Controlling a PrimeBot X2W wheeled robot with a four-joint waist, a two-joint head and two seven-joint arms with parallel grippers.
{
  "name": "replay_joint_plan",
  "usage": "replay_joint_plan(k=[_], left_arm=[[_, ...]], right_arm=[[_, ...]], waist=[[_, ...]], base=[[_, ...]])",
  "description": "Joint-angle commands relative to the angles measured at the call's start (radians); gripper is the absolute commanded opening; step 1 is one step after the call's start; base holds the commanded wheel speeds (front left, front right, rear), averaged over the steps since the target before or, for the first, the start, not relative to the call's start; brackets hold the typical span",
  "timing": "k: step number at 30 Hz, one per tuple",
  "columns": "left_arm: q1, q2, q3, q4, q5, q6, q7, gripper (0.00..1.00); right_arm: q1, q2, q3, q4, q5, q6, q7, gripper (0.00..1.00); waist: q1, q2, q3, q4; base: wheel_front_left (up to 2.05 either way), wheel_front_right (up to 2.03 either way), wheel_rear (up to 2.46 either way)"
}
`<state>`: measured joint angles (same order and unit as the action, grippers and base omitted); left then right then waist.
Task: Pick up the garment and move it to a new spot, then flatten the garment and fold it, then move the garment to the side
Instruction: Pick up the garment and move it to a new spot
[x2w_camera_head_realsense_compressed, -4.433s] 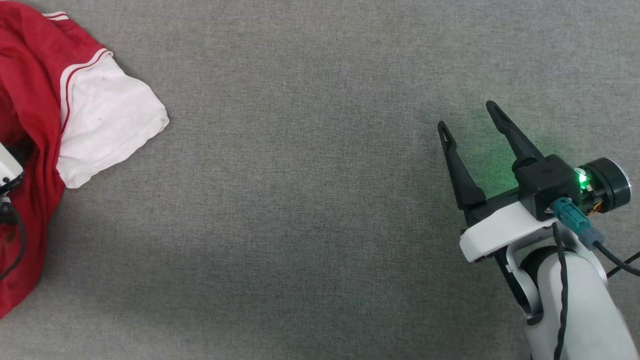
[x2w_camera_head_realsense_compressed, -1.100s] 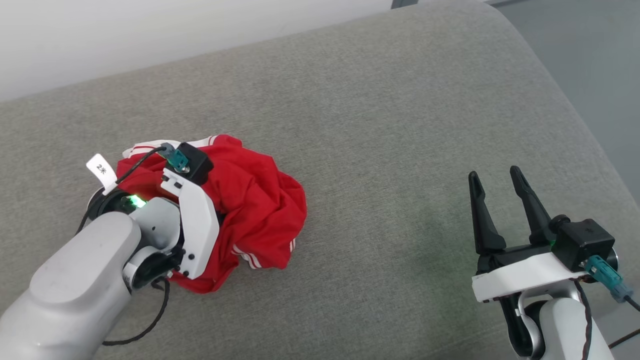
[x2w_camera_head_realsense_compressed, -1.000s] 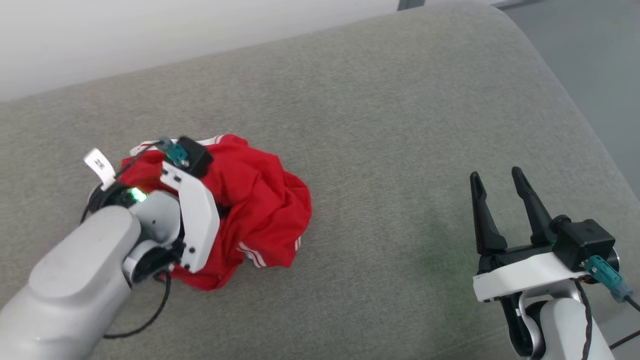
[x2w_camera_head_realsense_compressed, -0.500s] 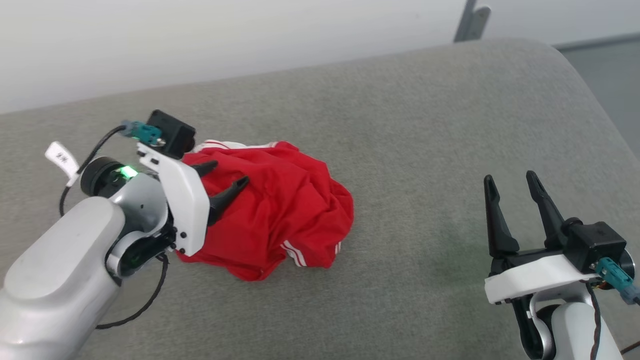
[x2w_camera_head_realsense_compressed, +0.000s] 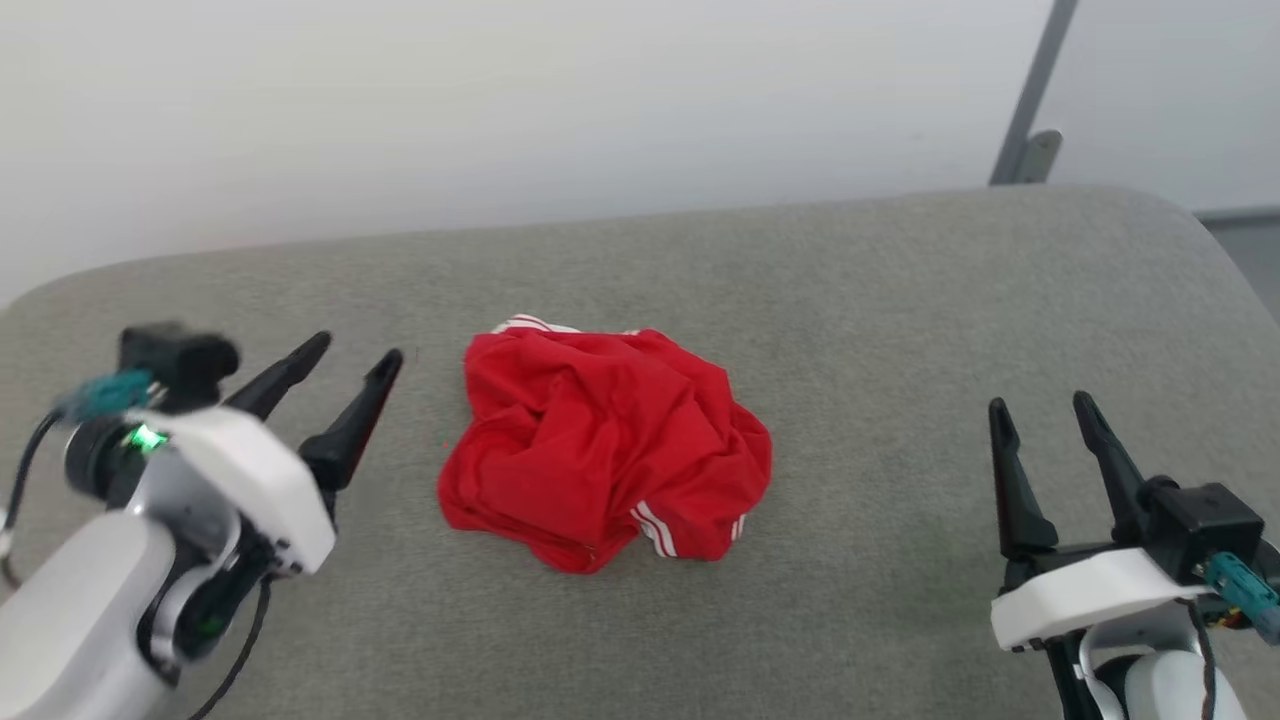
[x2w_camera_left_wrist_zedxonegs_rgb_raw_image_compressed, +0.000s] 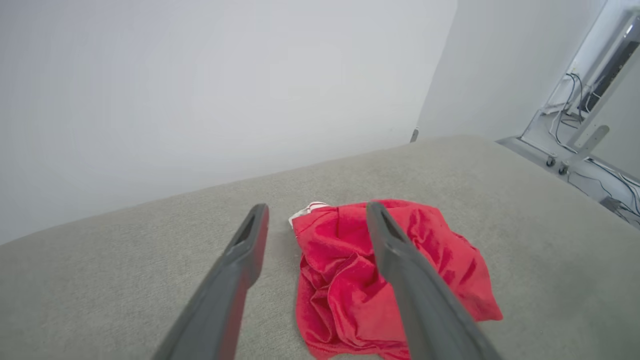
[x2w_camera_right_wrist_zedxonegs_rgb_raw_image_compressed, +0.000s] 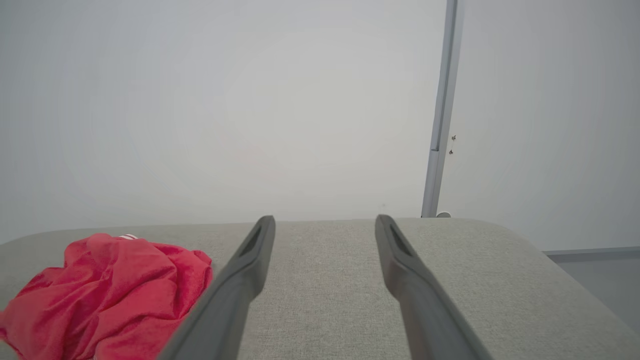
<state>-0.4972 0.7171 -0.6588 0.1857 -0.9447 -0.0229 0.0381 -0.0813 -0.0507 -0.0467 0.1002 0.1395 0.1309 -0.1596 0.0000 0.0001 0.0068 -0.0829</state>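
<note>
We see the shirt (x2w_camera_head_realsense_compressed: 600, 450) lying in a crumpled red heap near the middle of the grey cushion (x2w_camera_head_realsense_compressed: 880, 290), with striped red-and-white trim showing at its near edge and a bit of white at the back. Our left gripper (x2w_camera_head_realsense_compressed: 357, 348) hangs just beside the heap, fingers spread, holding nothing and clear of the cloth. Our right gripper (x2w_camera_head_realsense_compressed: 1040, 402) hovers well apart on the other side, likewise spread and empty, before a pale wall (x2w_camera_head_realsense_compressed: 500, 120).

Grey fabric cushion (x2w_camera_head_realsense_compressed: 900, 290) — rounded corners, plain white wall (x2w_camera_head_realsense_compressed: 500, 110) behind, slanted grey metal post (x2w_camera_head_realsense_compressed: 1031, 100) at the far corner
</note>
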Motion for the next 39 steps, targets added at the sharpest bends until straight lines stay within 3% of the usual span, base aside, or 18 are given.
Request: replay_joint_plan(k=[1, 9, 14, 17, 30, 39], left_arm=[[0.035, 0.006, 0.016, -0.012, -0.013, 0.014, -0.035, 1.00], [0.224, 0.043, 0.116, -0.074, -0.019, 0.091, -0.255, 1.00], [0.360, 0.028, 0.218, -0.097, -0.024, 0.123, -0.301, 1.00], [0.416, 0.001, 0.284, -0.112, 0.000, 0.121, -0.304, 1.00], [0.635, -0.177, 0.573, -0.120, 0.128, 0.008, -0.304, 1.00], [0.706, -0.278, 0.676, -0.089, 0.201, -0.073, -0.304, 1.00]], right_arm=[[0.010, 0.001, -0.006, -0.008, 0.001, 0.000, 0.002, 1.00], [0.047, 0.001, -0.031, -0.024, 0.002, 0.000, 0.009, 1.00], [0.064, 0.000, -0.036, -0.025, -0.004, 0.000, 0.011, 1.00], [0.072, 0.000, -0.039, -0.028, -0.004, 0.000, 0.008, 1.00], [0.107, 0.001, -0.064, -0.015, 0.005, 0.000, -0.018, 1.00], [0.110, 0.000, -0.066, -0.001, 0.014, 0.000, -0.028, 1.00]], waist=[[0.0000, -0.0001, -0.017, 0.021], [0.0000, -0.0001, -0.036, 0.065], [0.0000, -0.0001, -0.040, 0.088], [0.0000, -0.0001, -0.041, 0.096], [0.0000, -0.0001, -0.052, 0.122], [0.0000, -0.0001, -0.059, 0.136]], base=[[0.00, 0.00, 0.00], [0.00, 0.00, 0.00], [0.00, 0.00, 0.00], [0.00, 0.00, 0.00], [0.00, 0.00, 0.00], [0.00, 0.00, 0.00]])
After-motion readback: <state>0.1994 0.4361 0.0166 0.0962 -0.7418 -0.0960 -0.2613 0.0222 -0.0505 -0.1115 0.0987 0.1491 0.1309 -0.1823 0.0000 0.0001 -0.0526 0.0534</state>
